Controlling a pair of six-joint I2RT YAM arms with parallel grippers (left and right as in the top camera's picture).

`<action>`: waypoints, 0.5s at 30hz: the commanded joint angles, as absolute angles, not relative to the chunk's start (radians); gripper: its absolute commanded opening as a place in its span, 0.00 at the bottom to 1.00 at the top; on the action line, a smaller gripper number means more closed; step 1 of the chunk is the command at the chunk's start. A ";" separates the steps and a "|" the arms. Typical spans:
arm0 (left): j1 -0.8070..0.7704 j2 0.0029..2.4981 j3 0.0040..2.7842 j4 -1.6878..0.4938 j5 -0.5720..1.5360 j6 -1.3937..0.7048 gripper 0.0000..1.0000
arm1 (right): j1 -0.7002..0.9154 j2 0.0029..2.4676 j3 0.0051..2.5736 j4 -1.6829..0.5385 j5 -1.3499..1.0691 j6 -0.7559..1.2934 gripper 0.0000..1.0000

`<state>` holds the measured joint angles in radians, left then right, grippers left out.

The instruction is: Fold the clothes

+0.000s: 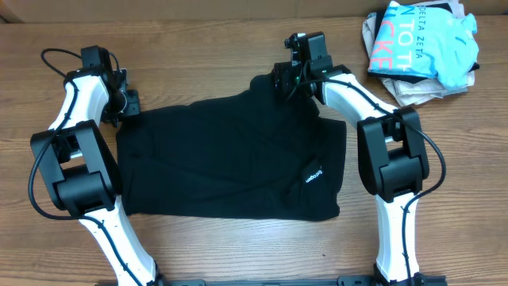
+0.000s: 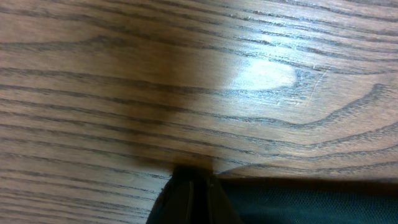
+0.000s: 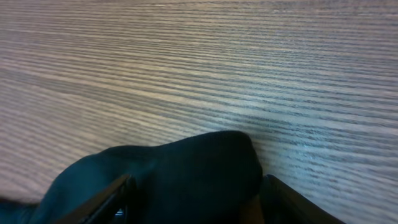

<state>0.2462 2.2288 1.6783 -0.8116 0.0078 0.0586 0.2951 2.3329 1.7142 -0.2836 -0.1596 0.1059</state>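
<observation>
A black garment (image 1: 230,159) lies spread flat on the wooden table (image 1: 198,48), with a small white logo (image 1: 315,175) near its right edge. My left gripper (image 1: 127,103) is at the garment's far left corner. In the left wrist view its fingers (image 2: 194,196) are pressed together at the edge of the black cloth (image 2: 298,202). My right gripper (image 1: 279,82) is at the far right corner. In the right wrist view its fingers (image 3: 199,199) are wide apart, with a hump of the black cloth (image 3: 186,162) between them.
A pile of other clothes (image 1: 421,44), a light blue printed shirt on top of white ones, sits at the far right corner of the table. Both arm bases stand at the near edge, either side of the garment.
</observation>
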 commanded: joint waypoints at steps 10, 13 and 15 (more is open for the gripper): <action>0.241 2.279 1.665 -0.830 0.019 0.045 0.04 | 0.293 2.380 1.722 -0.210 -0.077 0.135 0.26; 0.241 2.279 1.665 -0.830 0.019 0.045 0.04 | 0.293 2.380 1.722 -0.200 -0.048 0.173 0.08; 0.241 2.279 1.665 -0.830 0.018 0.045 0.04 | 0.293 2.380 1.724 -0.200 -0.042 0.188 0.04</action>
<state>0.2462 2.2288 1.6783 -0.8116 0.0078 0.0582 0.2951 2.3665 1.7130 -0.2058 -0.0738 0.1547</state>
